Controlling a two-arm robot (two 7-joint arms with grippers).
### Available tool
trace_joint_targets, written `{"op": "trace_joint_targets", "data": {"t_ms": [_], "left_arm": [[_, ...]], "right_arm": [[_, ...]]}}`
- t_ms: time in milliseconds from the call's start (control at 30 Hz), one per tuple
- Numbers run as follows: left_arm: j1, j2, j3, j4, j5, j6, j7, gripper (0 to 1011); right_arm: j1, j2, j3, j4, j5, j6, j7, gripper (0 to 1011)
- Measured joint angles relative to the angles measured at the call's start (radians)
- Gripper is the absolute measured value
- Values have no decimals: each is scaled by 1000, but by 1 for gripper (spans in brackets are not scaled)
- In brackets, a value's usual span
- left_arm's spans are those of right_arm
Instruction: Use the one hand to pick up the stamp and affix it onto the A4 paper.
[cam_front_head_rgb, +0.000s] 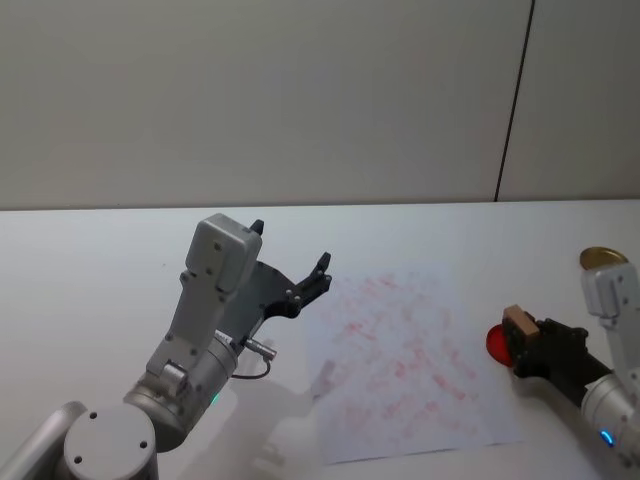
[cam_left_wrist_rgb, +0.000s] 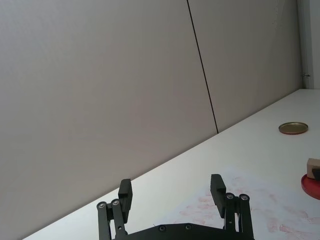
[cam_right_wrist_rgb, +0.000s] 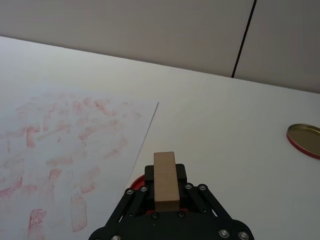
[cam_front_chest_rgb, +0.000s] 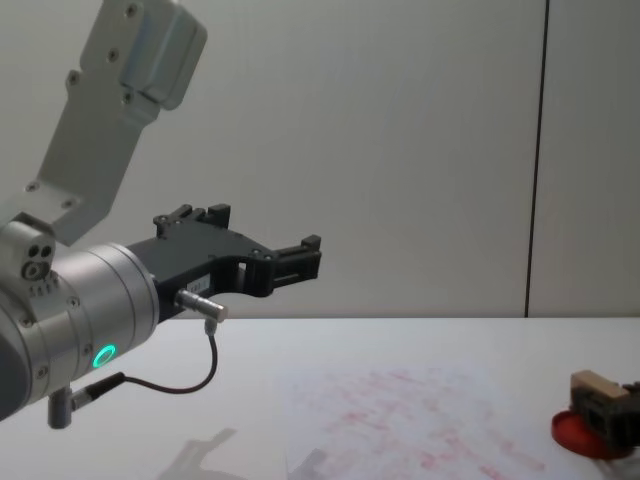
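Observation:
The stamp, a pale wooden block, sits between the fingers of my right gripper, which is shut on it. In the right wrist view the stamp stands upright in the right gripper, over the red disc just past the paper's right edge. The A4 paper lies flat at mid-table, covered in faint red marks. My left gripper hovers open above the table, left of the paper, holding nothing.
The red disc lies right of the paper. A round gold lid lies farther back on the right. The white table meets a plain grey wall behind.

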Motion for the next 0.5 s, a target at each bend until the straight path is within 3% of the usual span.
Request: {"op": "trace_joint_targets", "data": {"t_ms": [500], "left_arm": [[0, 0, 0, 0, 0, 0, 0, 993]], "right_arm": [[6, -21, -28, -56, -12, -31, 76, 220]]}}
